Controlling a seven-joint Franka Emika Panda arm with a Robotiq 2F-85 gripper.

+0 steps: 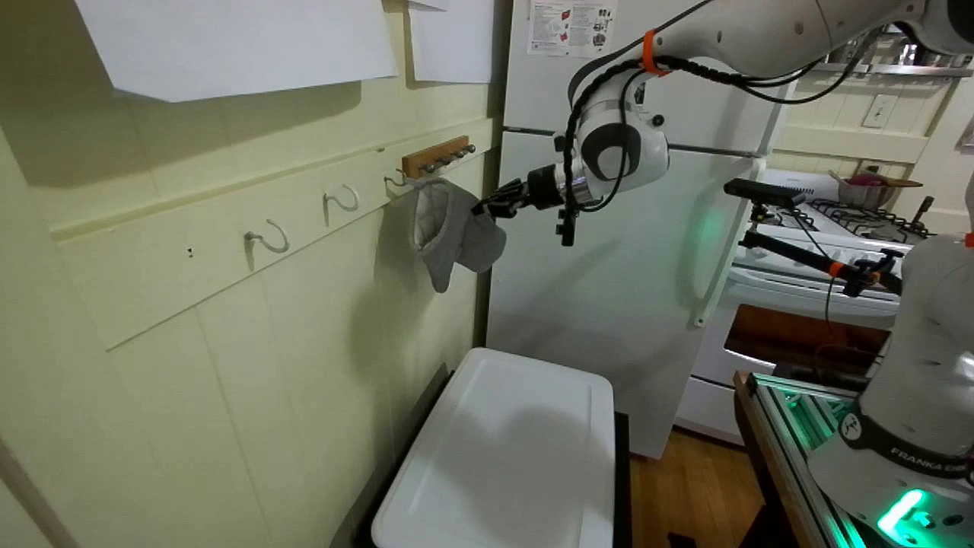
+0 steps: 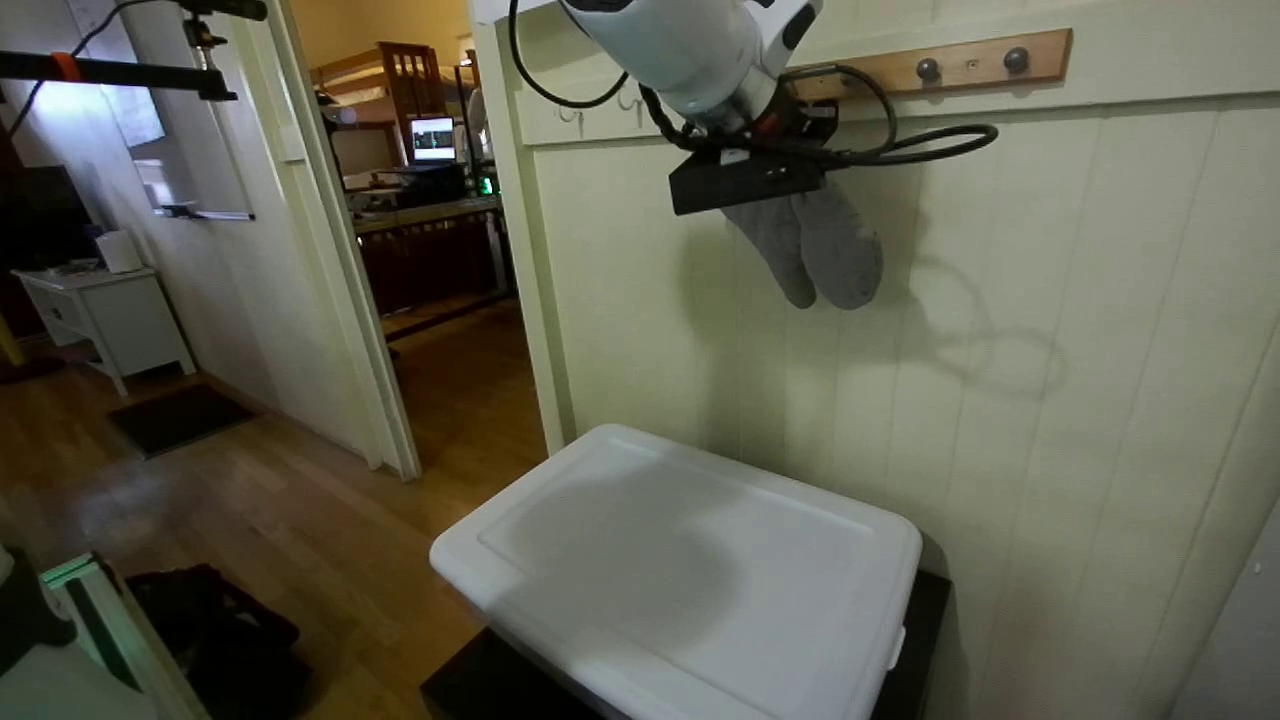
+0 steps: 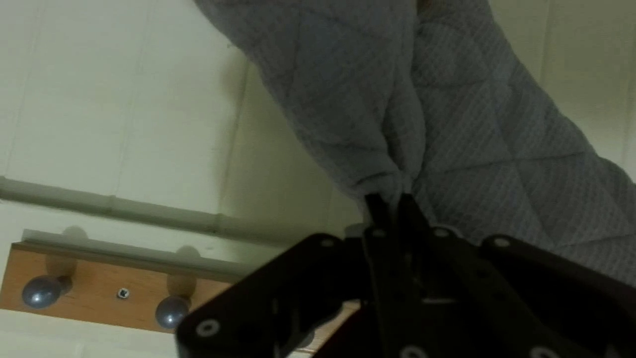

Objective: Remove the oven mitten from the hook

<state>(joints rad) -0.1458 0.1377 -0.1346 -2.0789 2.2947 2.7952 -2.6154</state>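
The grey oven mitten (image 1: 449,224) hangs against the wall, its open cuff facing the bare hooks and its rounded end down. Its lower part shows in an exterior view (image 2: 838,245), and its padded fabric fills much of the wrist view (image 3: 472,124). The pale metal hook (image 1: 394,180) is at the mitten's upper edge; whether the mitten is still looped on it cannot be told. My gripper (image 1: 479,207) is shut on a pinched fold of the mitten, and the fold shows between its fingertips in the wrist view (image 3: 391,201). My wrist camera hides the fingers in an exterior view.
A wooden peg rail (image 1: 435,157) with round knobs is just above the mitten. Two bare hooks (image 1: 268,237) (image 1: 341,199) are along the wall. A white bin lid (image 1: 525,457) lies below. The fridge (image 1: 593,304) stands beside the mitten.
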